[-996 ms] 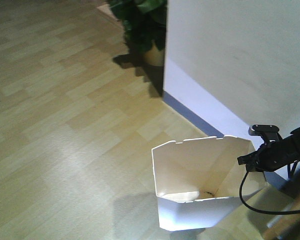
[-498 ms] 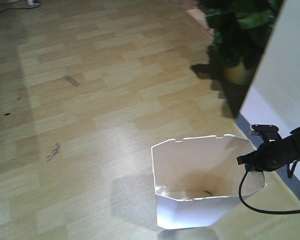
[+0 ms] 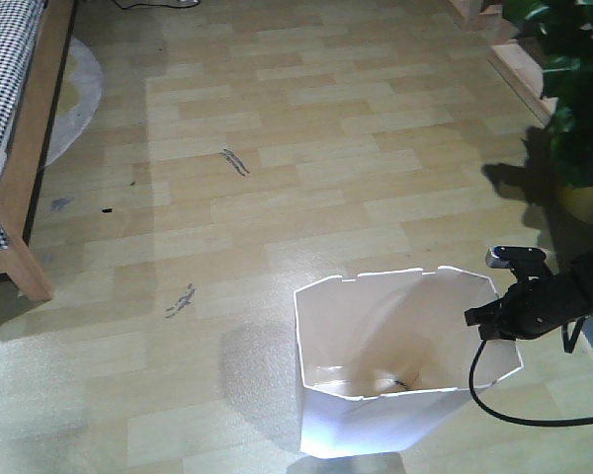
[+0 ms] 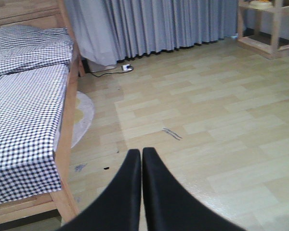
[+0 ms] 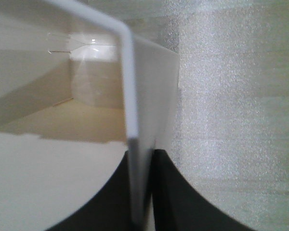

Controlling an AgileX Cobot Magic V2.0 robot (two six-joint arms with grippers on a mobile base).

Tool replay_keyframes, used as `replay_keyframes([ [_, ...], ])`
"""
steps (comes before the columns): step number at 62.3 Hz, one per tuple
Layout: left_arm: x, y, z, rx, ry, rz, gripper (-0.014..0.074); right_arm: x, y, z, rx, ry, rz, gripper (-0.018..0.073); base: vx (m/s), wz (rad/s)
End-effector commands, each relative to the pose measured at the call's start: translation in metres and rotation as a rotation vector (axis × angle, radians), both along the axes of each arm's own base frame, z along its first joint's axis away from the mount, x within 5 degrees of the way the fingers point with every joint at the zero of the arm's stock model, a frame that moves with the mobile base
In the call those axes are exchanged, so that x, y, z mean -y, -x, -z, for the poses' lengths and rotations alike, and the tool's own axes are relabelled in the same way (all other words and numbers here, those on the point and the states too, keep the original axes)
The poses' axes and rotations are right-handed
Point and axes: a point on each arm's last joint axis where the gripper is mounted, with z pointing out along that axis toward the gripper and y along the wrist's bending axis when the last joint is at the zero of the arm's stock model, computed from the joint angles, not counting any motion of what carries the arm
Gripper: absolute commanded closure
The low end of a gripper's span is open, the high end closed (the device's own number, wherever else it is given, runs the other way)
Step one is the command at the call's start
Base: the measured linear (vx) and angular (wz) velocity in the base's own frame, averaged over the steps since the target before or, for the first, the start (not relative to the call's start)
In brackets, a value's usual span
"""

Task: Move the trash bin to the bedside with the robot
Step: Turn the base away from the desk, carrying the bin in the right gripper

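Pinching trash bin (image 3: 361, 425) rim between right fingers (image 5: 183, 202)

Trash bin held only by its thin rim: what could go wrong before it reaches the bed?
1. The right gripper pinches only the thin rim of the trash bin, so the grip might slip or the wall might buckle.
2. The loose black cable hanging beside the bin could snag on it.

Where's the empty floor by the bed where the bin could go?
The widest bare floor lies between the bed's wooden post and the trash bin, marked only by dark scuffs. Further along the frame, a round mat takes the floor. It's crowded on the right: the potted plant, and the right gripper clamping the bin's rim.
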Motion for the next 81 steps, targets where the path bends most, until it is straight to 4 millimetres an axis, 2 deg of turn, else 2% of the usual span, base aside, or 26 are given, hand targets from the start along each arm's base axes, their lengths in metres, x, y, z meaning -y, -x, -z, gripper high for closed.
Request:
replay_keyframes([
  [1,0.0013,-0.0012,0.0027,0.054,0.008,0.016,0.0602,-0.0046,-0.0126,-0.0309,0.065,-0.098,0.025,0.0565,0.25,0.23],
  [81,0.0013,-0.0012,0.0027,0.054,0.008,0.016,0.0602,-0.0046,-0.0126,-0.0309,0.065,-0.098,0.025,0.0565,0.31,0.09],
])
